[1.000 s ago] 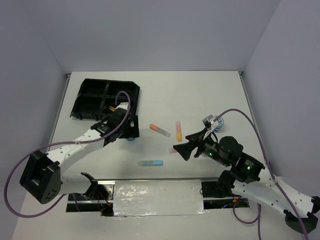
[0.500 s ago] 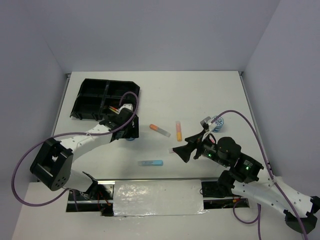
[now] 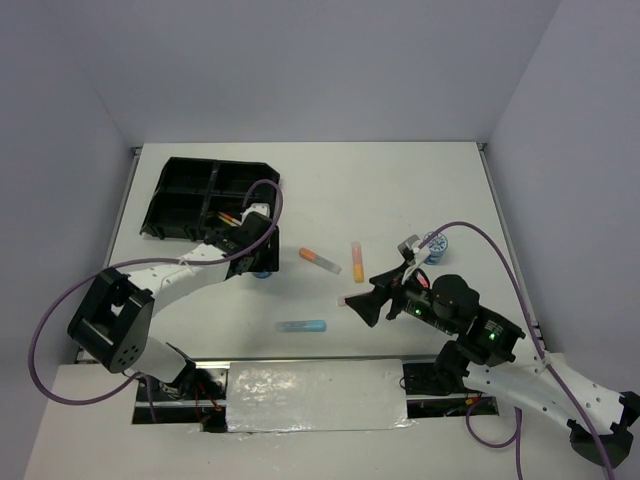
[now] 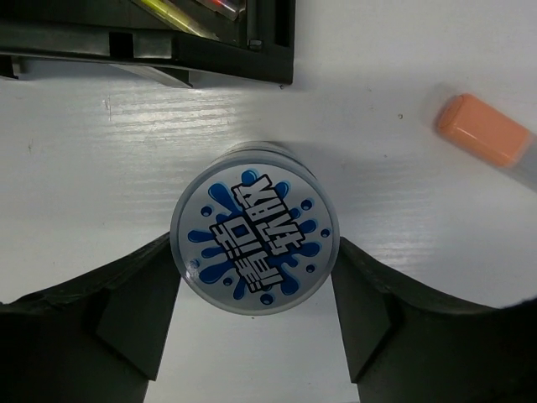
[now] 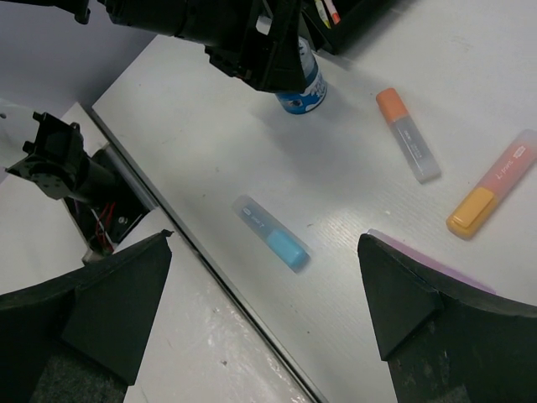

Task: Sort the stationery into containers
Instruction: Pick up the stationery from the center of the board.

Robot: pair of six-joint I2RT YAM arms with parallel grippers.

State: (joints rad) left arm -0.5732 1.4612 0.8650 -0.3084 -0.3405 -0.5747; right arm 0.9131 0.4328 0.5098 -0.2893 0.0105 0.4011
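My left claw (image 4: 254,260) hangs over a round tub (image 4: 254,239) with a blue splash picture on top. The tub stands flat on the white table (image 3: 400,190), just beside the near edge of the black tray (image 3: 190,185), but not in it. One finger is on each side of the tub, right up against it. I cannot tell if they squeeze it or only sit next to it.

I think the tub is light and hard, so it will not squash. Its side looks smooth and round, so it may slip or pop out if I pinch it off to one side. The best place to hold it is straight across its middle, with my fingers low on the two sides. Then I think a small lift and a short trip will take it over the tray wall.

My right claw (image 5: 264,252) is wide open and holds nothing. It hangs over the table, above a blue highlighter (image 5: 270,232). An orange highlighter (image 5: 408,136) and a yellow and pink one (image 5: 491,185) lie nearby, and a purple one (image 5: 419,262) peeks out by one finger. Some thin pens (image 3: 232,215) lie in one part of the tray.
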